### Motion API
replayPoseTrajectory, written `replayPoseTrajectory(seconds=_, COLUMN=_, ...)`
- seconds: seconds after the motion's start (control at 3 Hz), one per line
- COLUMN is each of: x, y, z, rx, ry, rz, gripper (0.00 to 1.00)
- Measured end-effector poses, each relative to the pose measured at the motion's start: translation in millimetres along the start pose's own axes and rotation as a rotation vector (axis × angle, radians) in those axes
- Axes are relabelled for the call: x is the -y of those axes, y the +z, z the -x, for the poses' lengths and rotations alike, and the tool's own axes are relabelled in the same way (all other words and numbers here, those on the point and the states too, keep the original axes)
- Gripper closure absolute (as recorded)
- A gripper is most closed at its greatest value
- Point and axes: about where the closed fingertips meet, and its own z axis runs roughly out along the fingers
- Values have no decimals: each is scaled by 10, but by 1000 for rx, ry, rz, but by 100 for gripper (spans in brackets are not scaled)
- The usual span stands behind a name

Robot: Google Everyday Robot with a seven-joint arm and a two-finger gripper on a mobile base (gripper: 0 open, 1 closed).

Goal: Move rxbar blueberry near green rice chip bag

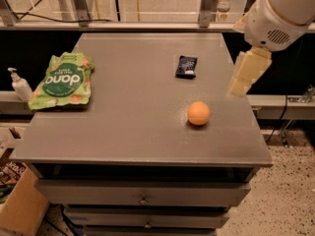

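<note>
The rxbar blueberry [186, 66], a small dark navy wrapper with white print, lies flat on the grey table top [133, 117], right of the middle and towards the back. The green rice chip bag [63, 80], light green with a dark green oval, lies at the table's left edge. My gripper [239, 86] hangs from the white arm [278, 14] above the table's right edge, to the right of the bar and slightly nearer the camera, apart from it. It holds nothing that I can see.
An orange ball [198, 113] sits on the table in front of the bar. A white pump bottle [19, 84] stands on a ledge left of the table. Drawers [142, 195] are below the top, and a cardboard box [17, 205] is on the floor at lower left.
</note>
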Motion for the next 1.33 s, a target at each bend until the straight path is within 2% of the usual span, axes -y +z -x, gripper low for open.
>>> replayPoseTrajectory(seconds=0.67, x=821, y=715, z=136, rx=78, ry=95, rz=55, gripper=0)
replayPoseTrajectory(seconds=1.0, x=1105, y=1074, z=135, rx=116, ry=159, rz=84, gripper=0)
replayPoseTrajectory(seconds=1.33, x=1269, y=1412, z=170, rx=143, ry=203, rz=113, gripper=0)
